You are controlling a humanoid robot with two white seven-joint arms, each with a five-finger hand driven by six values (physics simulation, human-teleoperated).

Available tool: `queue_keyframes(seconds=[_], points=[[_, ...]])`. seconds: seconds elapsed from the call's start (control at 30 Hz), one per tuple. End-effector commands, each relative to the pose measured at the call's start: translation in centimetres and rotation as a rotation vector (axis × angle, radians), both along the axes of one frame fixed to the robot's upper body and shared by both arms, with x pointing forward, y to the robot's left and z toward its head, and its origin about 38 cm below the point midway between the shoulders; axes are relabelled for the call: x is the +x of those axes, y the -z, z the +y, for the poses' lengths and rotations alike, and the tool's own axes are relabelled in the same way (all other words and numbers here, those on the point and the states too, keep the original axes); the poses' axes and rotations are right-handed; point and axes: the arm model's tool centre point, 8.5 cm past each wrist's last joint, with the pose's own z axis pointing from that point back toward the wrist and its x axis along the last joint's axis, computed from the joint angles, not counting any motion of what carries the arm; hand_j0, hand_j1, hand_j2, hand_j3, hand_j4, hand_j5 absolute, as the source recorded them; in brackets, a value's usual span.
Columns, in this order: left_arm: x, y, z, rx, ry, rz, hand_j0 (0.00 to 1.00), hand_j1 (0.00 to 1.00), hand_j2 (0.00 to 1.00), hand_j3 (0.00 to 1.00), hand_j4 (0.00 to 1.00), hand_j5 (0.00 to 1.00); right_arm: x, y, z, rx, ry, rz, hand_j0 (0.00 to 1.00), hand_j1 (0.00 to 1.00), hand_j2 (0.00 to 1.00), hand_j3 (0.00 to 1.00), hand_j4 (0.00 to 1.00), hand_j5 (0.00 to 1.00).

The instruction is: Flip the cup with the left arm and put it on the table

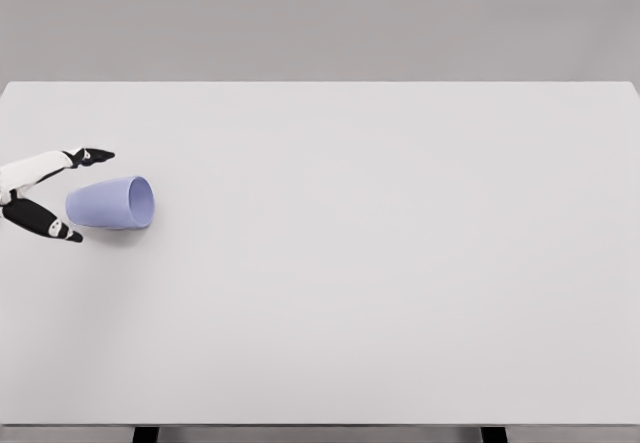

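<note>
The cup (112,203) lies on its side, pale lilac, mouth facing away from the table's left edge and base toward it. It sits close to that left edge, about midway between far and near sides of the table (400,263). Just behind the cup's base comes the left hand (45,195), fingers spread apart, one dark fingertip (97,154) reaching past the cup's far side, another low at the near side of the base. Nothing gripped; there looks to be a gap all round. The step in hand, by my reading, is the reach-and-enclose. To do it well, slide the hand further along the body so the fingers bracket the wall, not just the base, then close evenly so the cup doesn't roll away. The right arm is out of view.
</note>
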Motion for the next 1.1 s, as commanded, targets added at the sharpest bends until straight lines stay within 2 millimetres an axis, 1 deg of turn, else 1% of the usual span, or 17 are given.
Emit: queue_keyframes(seconds=[0.0, 0.07, 0.13, 0.17, 0.2, 0.47, 0.67, 0.7, 0.87, 0.97, 1.07], points=[[0.1, 0.8, 0.0, 0.025, -0.039, 0.020, 1.00, 1.00, 1.00, 1.00, 1.00, 1.00, 0.0, 0.0, 0.0, 0.000, 0.000, -0.001, 1.00, 1.00, 1.00, 1.00, 1.00, 1.00], [0.3, 1.0, -0.3, 0.063, -0.030, -0.006, 1.00, 1.00, 1.00, 1.00, 1.00, 1.00, 0.0, 0.0, 0.0, 0.000, 0.000, -0.001, 1.00, 1.00, 1.00, 1.00, 1.00, 1.00], [0.9, 1.3, -1.4, 0.114, -0.019, -0.059, 1.00, 1.00, 1.00, 1.00, 1.00, 1.00, 0.0, 0.0, 0.0, 0.000, 0.000, -0.001, 1.00, 1.00, 1.00, 1.00, 1.00, 1.00], [1.1, 1.8, -2.2, 0.121, -0.014, -0.077, 1.00, 1.00, 1.00, 1.00, 1.00, 1.00, 0.0, 0.0, 0.0, 0.000, 0.000, 0.001, 1.00, 1.00, 1.00, 1.00, 1.00, 1.00], [1.2, 2.0, -2.5, 0.125, -0.014, -0.082, 1.00, 1.00, 1.00, 1.00, 1.00, 1.00, 0.0, 0.0, 0.0, 0.000, 0.000, -0.001, 1.00, 1.00, 1.00, 1.00, 1.00, 1.00], [1.1, 2.5, -2.8, 0.131, 0.008, -0.077, 0.99, 0.99, 0.99, 0.99, 0.99, 0.99, 0.0, 0.0, 0.0, 0.000, 0.000, -0.001, 1.00, 1.00, 1.00, 1.00, 1.00, 1.00], [1.3, 3.4, -3.6, 0.135, 0.002, -0.078, 0.98, 0.98, 0.98, 0.98, 0.98, 0.98, 0.0, 0.0, 0.0, 0.000, 0.000, -0.001, 1.00, 1.00, 1.00, 1.00, 1.00, 1.00], [1.4, 3.5, -3.4, 0.135, -0.001, -0.075, 0.98, 0.98, 0.98, 0.98, 0.98, 0.98, 0.0, 0.0, 0.0, 0.000, 0.000, -0.001, 1.00, 1.00, 1.00, 1.00, 1.00, 1.00], [1.4, 3.7, -3.4, 0.136, -0.003, -0.072, 0.98, 0.98, 0.98, 0.98, 0.98, 0.98, 0.0, 0.0, 0.0, 0.000, 0.000, -0.001, 1.00, 1.00, 1.00, 1.00, 1.00, 1.00], [1.8, 3.5, -4.1, 0.140, 0.017, -0.075, 0.98, 0.98, 0.98, 0.98, 0.98, 0.98, 0.0, 0.0, 0.0, 0.000, 0.000, -0.001, 1.00, 1.00, 1.00, 1.00, 1.00, 1.00], [2.0, 3.9, -4.1, 0.134, 0.012, -0.068, 0.98, 0.98, 0.98, 0.98, 0.98, 0.98, 0.0, 0.0, 0.0, 0.000, 0.000, -0.001, 1.00, 1.00, 1.00, 1.00, 1.00, 1.00]])
